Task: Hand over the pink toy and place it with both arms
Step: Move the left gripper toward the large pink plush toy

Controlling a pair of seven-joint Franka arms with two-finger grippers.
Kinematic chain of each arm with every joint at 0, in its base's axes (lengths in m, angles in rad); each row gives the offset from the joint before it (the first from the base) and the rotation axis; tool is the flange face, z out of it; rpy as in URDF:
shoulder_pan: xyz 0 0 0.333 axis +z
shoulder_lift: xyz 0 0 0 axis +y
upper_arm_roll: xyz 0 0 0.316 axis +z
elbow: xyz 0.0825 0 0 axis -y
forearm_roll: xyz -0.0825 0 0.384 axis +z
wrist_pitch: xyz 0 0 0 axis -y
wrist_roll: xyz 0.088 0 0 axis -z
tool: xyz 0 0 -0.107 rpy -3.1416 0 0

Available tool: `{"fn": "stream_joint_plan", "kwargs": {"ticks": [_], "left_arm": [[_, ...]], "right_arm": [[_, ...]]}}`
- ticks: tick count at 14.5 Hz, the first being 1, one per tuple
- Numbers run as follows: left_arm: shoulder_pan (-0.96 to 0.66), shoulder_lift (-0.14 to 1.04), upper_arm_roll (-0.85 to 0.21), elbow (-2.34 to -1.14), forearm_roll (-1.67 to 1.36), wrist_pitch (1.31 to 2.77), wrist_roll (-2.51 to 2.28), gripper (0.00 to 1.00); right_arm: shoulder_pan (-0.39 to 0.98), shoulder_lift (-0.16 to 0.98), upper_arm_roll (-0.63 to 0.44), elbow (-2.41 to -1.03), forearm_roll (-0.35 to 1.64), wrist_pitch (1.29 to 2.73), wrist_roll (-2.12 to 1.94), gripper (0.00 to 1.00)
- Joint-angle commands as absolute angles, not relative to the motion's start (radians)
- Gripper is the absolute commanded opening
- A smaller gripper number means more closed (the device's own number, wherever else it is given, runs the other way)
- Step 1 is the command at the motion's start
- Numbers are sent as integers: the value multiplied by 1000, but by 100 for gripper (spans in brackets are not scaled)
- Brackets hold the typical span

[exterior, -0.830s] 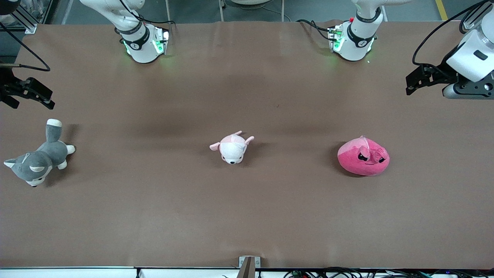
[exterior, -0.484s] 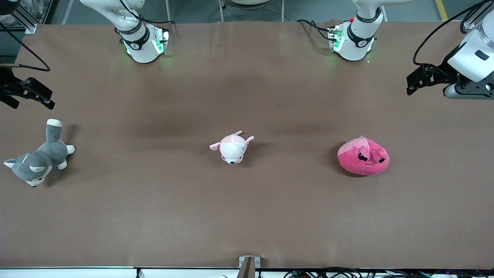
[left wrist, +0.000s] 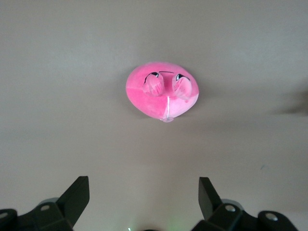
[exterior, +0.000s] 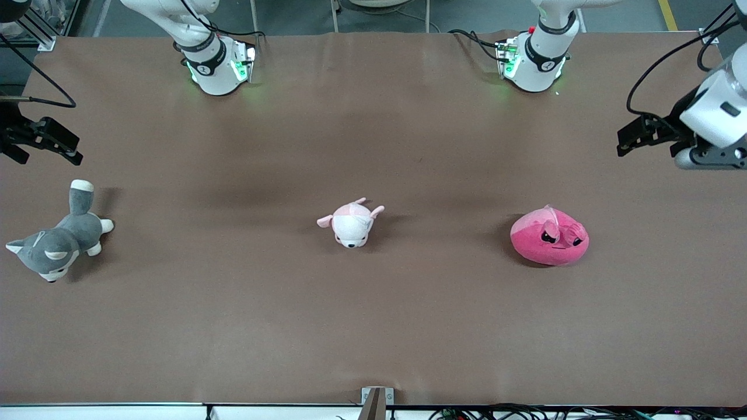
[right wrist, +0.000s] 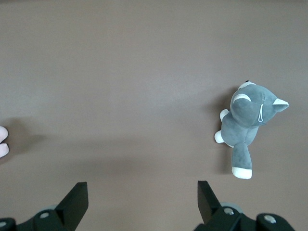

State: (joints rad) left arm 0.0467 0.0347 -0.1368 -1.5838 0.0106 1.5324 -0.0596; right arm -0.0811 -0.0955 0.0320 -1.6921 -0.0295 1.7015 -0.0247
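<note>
The pink toy (exterior: pixel 550 237) is a round hot-pink plush with angry black eyes, lying on the brown table toward the left arm's end; it also shows in the left wrist view (left wrist: pixel 162 90). My left gripper (exterior: pixel 625 139) is open and empty in the air over that end of the table, apart from the toy; its jaws show wide apart in the left wrist view (left wrist: pixel 143 195). My right gripper (exterior: pixel 70 149) is open and empty over the right arm's end, above the grey dog; its wrist view (right wrist: pixel 142 199) shows the jaws wide apart.
A small white-and-pale-pink plush (exterior: pixel 352 221) lies at the table's middle. A grey-and-white plush dog (exterior: pixel 58 240) lies at the right arm's end, also in the right wrist view (right wrist: pixel 248 122). Both arm bases (exterior: pixel 216 64) (exterior: pixel 534 61) stand along the table edge farthest from the camera.
My left gripper and wrist have shifted slightly down and toward the camera's side of the table. The right arm and the toys have not moved.
</note>
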Motion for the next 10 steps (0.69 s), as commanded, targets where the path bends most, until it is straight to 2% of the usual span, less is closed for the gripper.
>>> {"fn": "stream_joint_plan", "kwargs": {"ticks": [1, 5, 10], "left_arm": [[70, 116, -138, -1558, 3, 1569, -58, 100], [78, 164, -138, -1633, 6, 1689, -61, 100], [81, 187, -143, -1822, 5, 1977, -176, 100]], "right_arm": [[-74, -98, 32, -1677, -43, 1701, -23, 100], [-74, -100, 32, -1660, -29, 1683, -15, 100], [-60, -101, 31, -1645, -31, 1667, -17, 100]]}}
